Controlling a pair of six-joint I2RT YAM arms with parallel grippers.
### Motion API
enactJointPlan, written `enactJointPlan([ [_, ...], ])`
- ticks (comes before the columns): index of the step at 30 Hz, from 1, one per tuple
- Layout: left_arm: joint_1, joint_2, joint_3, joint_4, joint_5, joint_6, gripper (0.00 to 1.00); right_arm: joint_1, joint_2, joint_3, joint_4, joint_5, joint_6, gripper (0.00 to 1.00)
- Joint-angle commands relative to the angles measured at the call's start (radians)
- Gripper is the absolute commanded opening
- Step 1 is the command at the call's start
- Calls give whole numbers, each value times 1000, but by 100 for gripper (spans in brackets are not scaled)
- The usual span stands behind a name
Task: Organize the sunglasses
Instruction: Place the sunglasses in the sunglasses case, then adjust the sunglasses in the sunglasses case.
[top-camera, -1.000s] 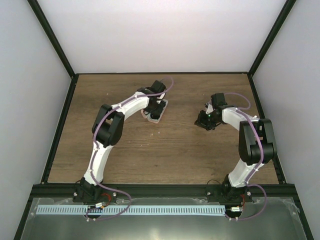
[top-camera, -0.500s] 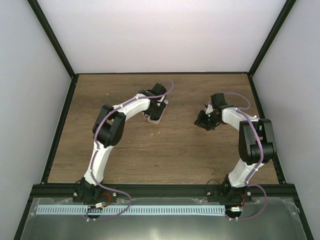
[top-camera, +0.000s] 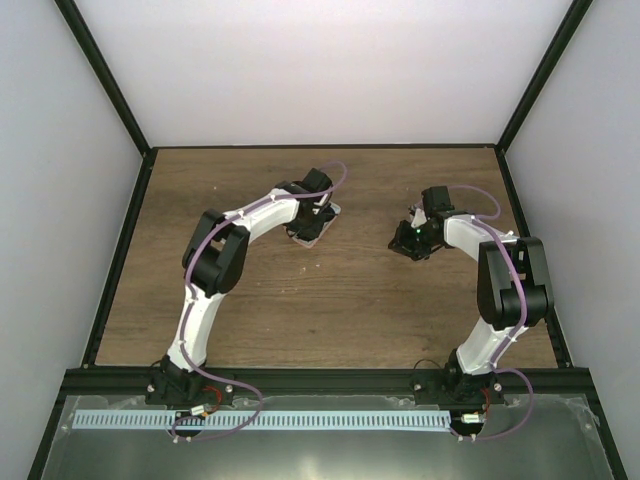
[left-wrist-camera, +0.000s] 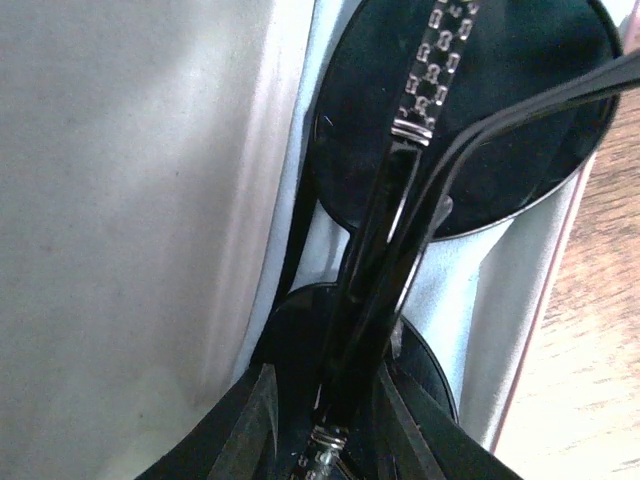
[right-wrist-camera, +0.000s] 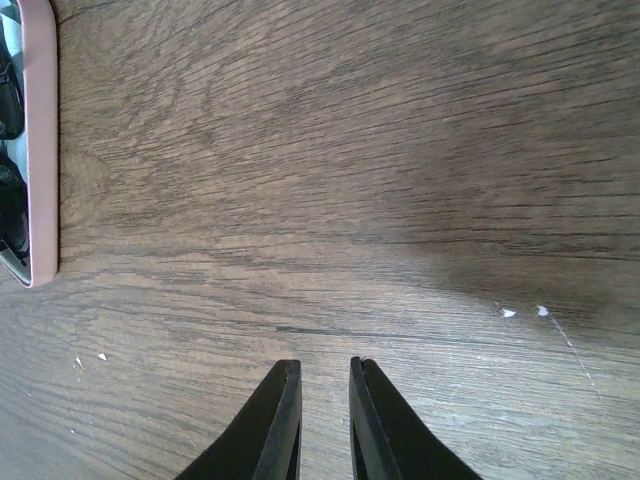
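Observation:
The black sunglasses (left-wrist-camera: 470, 110) are folded and lie on a light blue cloth (left-wrist-camera: 440, 290) inside the open pink case (left-wrist-camera: 560, 260). The case's pale inner lid (left-wrist-camera: 130, 200) fills the left of the left wrist view. My left gripper (left-wrist-camera: 330, 420) is down in the case with a finger on each side of the folded frame, still partly open. From above, the left gripper (top-camera: 318, 212) covers most of the case (top-camera: 306, 236). My right gripper (right-wrist-camera: 325, 400) is empty, its jaws almost together, low over bare wood right of the case (right-wrist-camera: 40, 150).
The wooden table (top-camera: 330, 300) is bordered by a black frame and white walls. The right gripper (top-camera: 402, 240) rests mid-right on the table. A few small white specks (right-wrist-camera: 520, 312) lie on the wood near it.
My left gripper has shifted slightly toward the near side over the case and settled into it. The right arm has not moved.

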Motion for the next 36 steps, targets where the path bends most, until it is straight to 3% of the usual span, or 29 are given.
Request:
enactJointPlan([
  [1,-11,-52,1,-17,0,11,30,-7,8,17,7,-15,-12,16],
  [6,-15,-75,17,-18,2,11,45,-7,9,19,8,-19,-14,16],
  [12,-17,-83,36,-25,-7,12,46,-7,13,24,6,-25,-13,16],
  [24,-21,39,277,-68,150,25,16,-7,7,19,0,-7,-12,16],
  [36,-21,100,267,-89,188,40,15,-7,23,30,-5,0,-15,16],
])
